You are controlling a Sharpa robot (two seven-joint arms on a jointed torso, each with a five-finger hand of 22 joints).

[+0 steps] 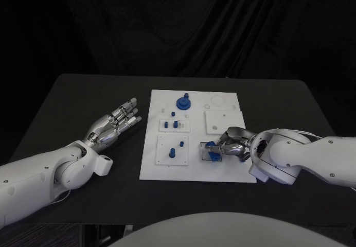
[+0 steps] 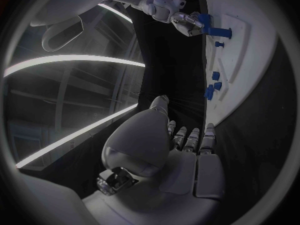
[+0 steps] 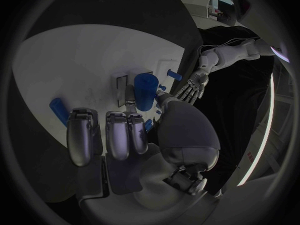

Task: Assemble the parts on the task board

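Note:
The white task board lies mid-table. My right hand sits over its near right corner, where thumb and a finger pinch a blue cylinder tilted on its side at a grey square socket. The left wrist view shows that right hand with the blue piece at its fingers. My left hand hovers open above the black table left of the board, fingers apart, holding nothing. A large blue round part stands at the board's far side.
Small blue pegs stand in a sub-plate mid-board, and another peg stands in the plate nearer me. A loose blue piece lies on the board beside my right fingers. One blank white plate sits at the far right.

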